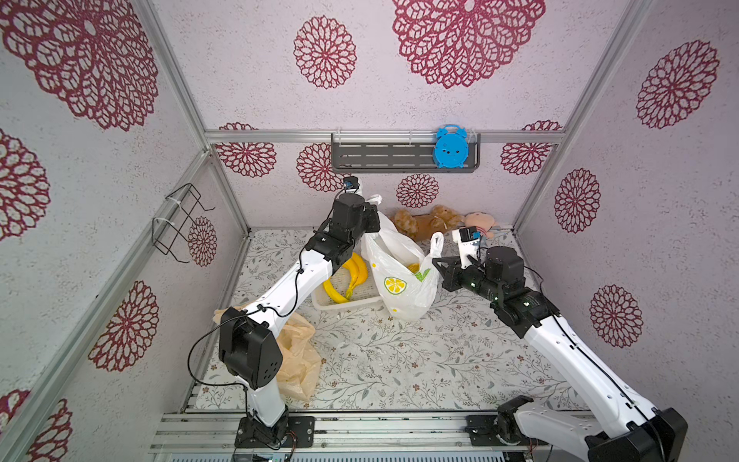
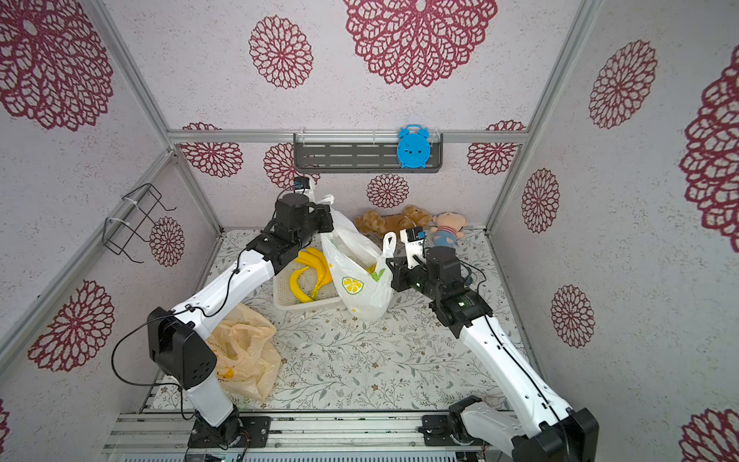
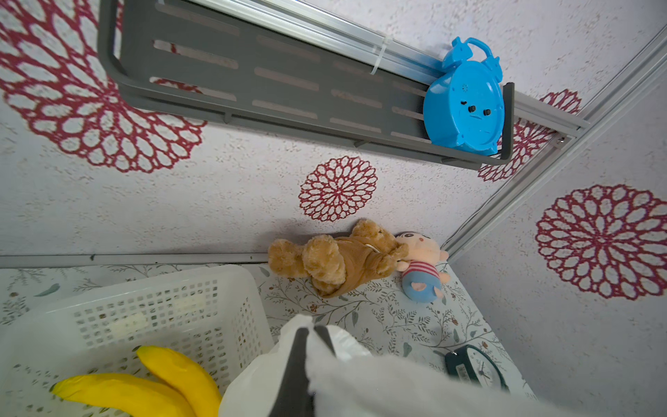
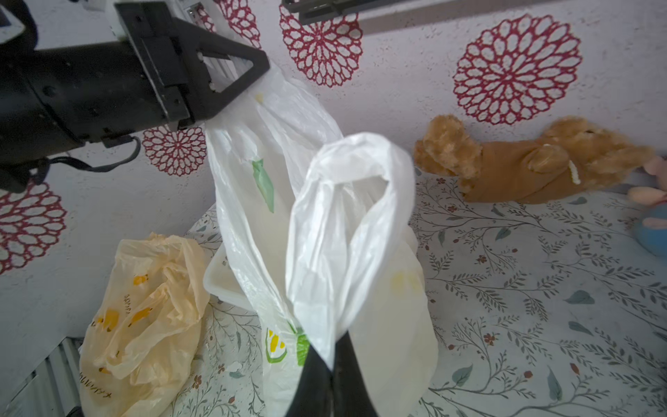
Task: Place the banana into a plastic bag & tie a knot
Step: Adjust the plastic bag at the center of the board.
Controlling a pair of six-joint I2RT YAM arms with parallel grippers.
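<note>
A white plastic bag (image 1: 404,292) with a lemon print stands upright mid-table, and a bit of yellow banana (image 1: 413,267) shows in its mouth. My left gripper (image 1: 377,217) is shut on the bag's left handle (image 3: 288,361) and holds it up high. In the right wrist view my right gripper (image 4: 332,361) is shut on the right handle loop (image 4: 346,216); in a top view the right gripper (image 2: 388,262) sits beside the bag. More bananas (image 1: 352,278) lie in a white basket (image 1: 340,306) just left of the bag.
A crumpled yellow-orange bag (image 1: 298,356) lies front left beside the left arm. A teddy bear (image 1: 424,222) and a doll (image 1: 480,222) lie along the back wall. A dark clock (image 3: 476,368) sits on the table. A blue alarm clock (image 1: 451,147) stands on the wall shelf.
</note>
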